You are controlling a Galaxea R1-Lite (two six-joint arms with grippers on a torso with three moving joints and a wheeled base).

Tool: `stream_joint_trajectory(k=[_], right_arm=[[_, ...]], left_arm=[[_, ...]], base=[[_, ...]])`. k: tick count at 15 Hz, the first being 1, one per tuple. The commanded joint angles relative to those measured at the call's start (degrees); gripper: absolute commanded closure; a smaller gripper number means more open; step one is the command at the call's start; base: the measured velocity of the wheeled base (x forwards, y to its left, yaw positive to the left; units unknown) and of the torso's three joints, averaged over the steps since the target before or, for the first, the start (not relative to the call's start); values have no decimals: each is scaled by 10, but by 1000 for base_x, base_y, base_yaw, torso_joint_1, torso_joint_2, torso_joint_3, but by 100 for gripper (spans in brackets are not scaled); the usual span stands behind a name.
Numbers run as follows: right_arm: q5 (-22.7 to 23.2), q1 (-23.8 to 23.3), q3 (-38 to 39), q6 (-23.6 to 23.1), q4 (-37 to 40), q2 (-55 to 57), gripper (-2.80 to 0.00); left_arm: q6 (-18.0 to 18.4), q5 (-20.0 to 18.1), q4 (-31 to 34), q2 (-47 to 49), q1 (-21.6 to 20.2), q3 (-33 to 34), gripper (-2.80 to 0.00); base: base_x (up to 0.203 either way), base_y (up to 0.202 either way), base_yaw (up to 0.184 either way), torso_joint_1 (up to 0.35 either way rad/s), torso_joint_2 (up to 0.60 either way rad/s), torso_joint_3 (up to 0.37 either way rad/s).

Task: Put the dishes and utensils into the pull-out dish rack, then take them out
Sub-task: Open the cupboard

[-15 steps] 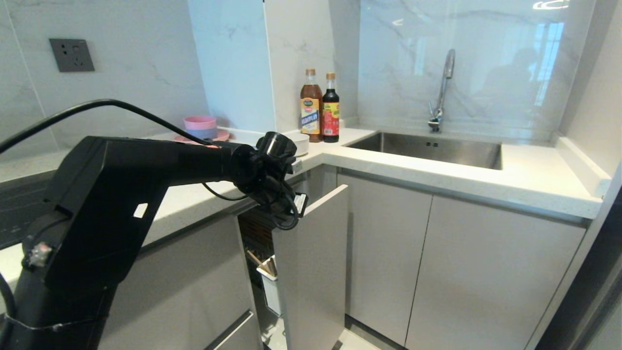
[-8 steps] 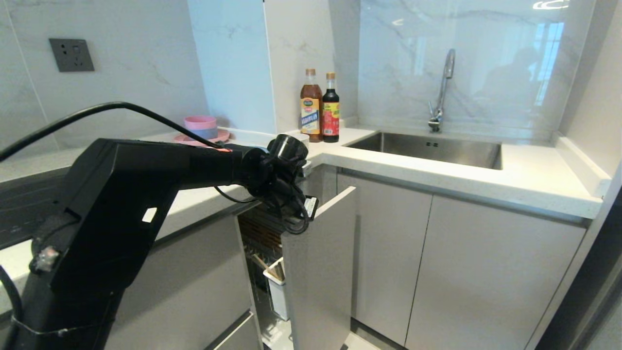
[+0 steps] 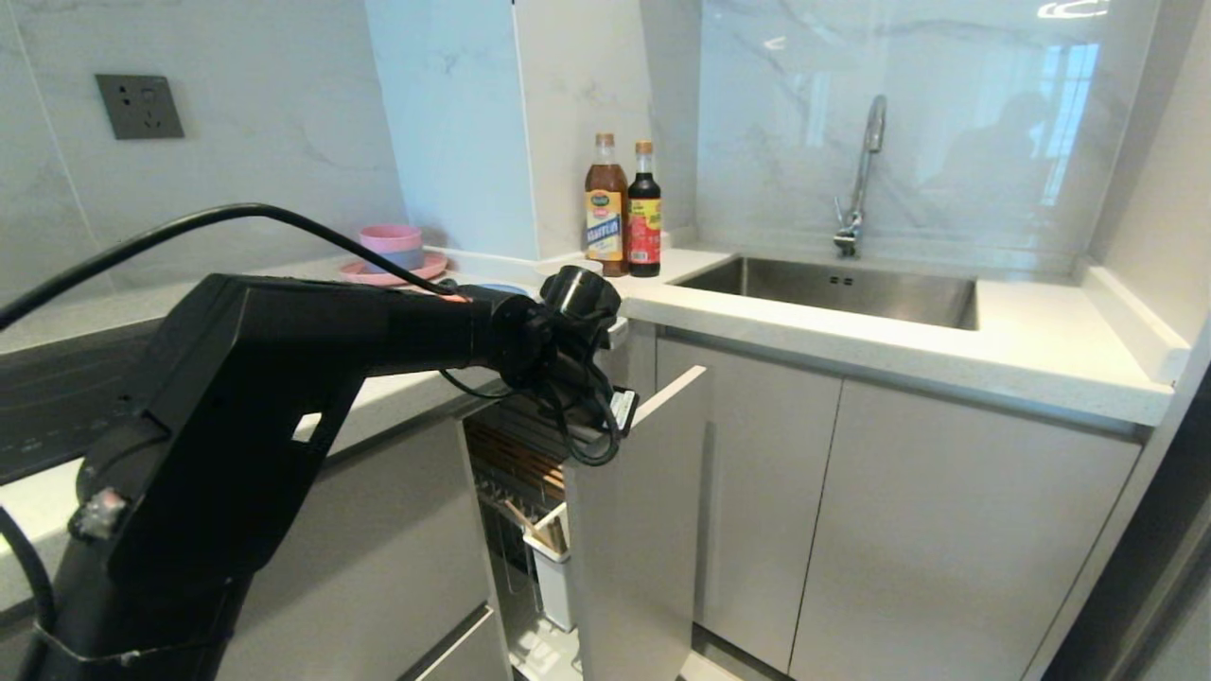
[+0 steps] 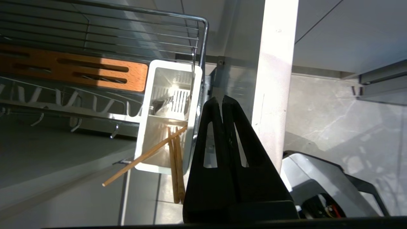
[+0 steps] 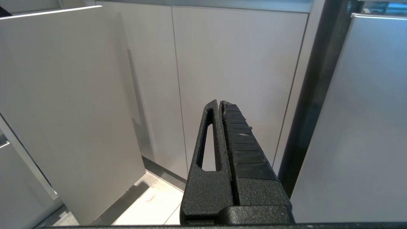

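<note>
The left gripper (image 4: 221, 99), fingers pressed together and holding nothing, sits just behind the top edge of the pull-out dish rack's (image 3: 530, 454) pale-grey front panel (image 3: 639, 530). The rack stands partly drawn out below the tabletop (image 3: 851, 331), with wooden chopsticks (image 4: 173, 159) leaning in its white plastic cup (image 4: 165, 127). The right gripper (image 5: 220, 102), fingers together and empty, hangs low before the cabinet doors (image 5: 235, 63).

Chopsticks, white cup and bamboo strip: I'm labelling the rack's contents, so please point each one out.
chopsticks (image 4: 144, 156), left wrist view, mid-shaft of the slanting stick.
white cup (image 4: 153, 83), left wrist view, its side rim.
bamboo strip (image 4: 136, 79), left wrist view, solid end beyond the slots.
</note>
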State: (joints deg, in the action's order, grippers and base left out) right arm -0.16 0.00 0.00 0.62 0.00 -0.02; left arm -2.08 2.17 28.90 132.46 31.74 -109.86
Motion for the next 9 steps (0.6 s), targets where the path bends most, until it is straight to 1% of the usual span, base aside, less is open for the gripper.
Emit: stream_joint_trajectory(k=[1,9], right_arm=[[0,0,1,0,0,0,0],[0,0,1,0,0,0,0]], left_arm=[[0,-1,2,1,9,0,0],[1,-1,-10,9,52,-1,0]], base=[[0,0,0,0,0,0],[0,0,0,0,0,0]])
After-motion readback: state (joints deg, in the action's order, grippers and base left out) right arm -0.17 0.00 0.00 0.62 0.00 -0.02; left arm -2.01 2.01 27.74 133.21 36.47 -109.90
